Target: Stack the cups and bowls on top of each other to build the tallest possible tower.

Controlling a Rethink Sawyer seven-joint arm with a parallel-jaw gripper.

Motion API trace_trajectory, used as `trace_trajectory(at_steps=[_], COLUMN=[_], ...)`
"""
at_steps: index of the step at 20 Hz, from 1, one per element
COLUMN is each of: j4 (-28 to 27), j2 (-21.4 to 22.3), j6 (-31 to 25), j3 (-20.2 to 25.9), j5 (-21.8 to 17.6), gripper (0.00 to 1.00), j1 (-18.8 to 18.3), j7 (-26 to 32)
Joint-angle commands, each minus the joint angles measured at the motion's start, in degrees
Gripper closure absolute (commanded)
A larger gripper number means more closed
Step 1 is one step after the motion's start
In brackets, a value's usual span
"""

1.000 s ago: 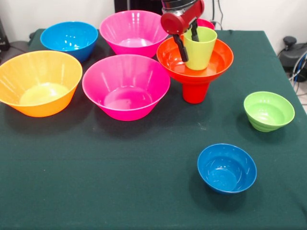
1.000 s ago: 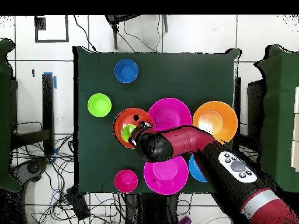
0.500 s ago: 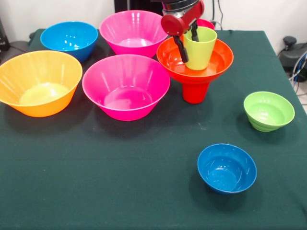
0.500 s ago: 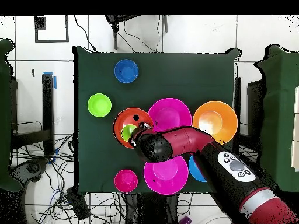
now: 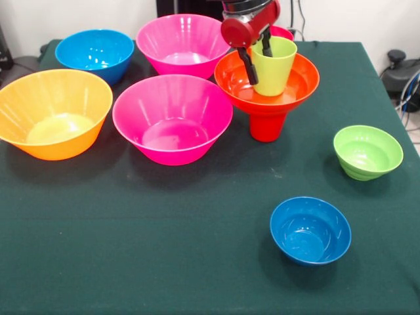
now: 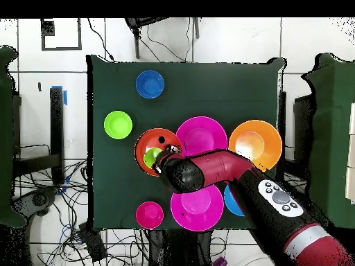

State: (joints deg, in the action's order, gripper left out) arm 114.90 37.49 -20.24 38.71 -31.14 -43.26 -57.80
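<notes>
The tower stands at the back middle of the table: a red cup [image 5: 267, 126] as base, the wide red-orange bowl [image 5: 298, 82] on it, and the lime-green cup [image 5: 275, 69] upright in that bowl. My gripper [image 5: 260, 64] comes down from above, open, astride the cup's left rim, with one finger [image 5: 249, 65] outside the wall and the other [image 5: 266, 46] inside. In the overhead view the arm's head [image 6: 182, 173] covers the gripper beside the lime cup [image 6: 152, 157] in the red-orange bowl [image 6: 144, 142].
Two big pink bowls [image 5: 172, 118] [image 5: 180, 44], a big yellow-orange bowl [image 5: 52, 113] and a mid-sized blue bowl [image 5: 95, 54] crowd the left and back. A small green bowl [image 5: 367, 152] and a small blue bowl [image 5: 310, 230] sit at the right. A small pink bowl [image 5: 283, 31] peeks from behind the tower.
</notes>
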Motion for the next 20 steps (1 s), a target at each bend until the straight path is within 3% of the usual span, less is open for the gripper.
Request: trace_trajectory(at_steps=[1,11,20], j4=[0.89,2.15,2.19], j2=[1.12,5.28,4.03], j6=[-2.93,-7.38,-9.83], j3=[-1.13,0.75,1.26], j5=[-1.09,2.99,5.01], gripper=[0.0,0.0,0.0], j1=[2.0,1.89,1.88], j7=[-5.05,-4.72,-3.44])
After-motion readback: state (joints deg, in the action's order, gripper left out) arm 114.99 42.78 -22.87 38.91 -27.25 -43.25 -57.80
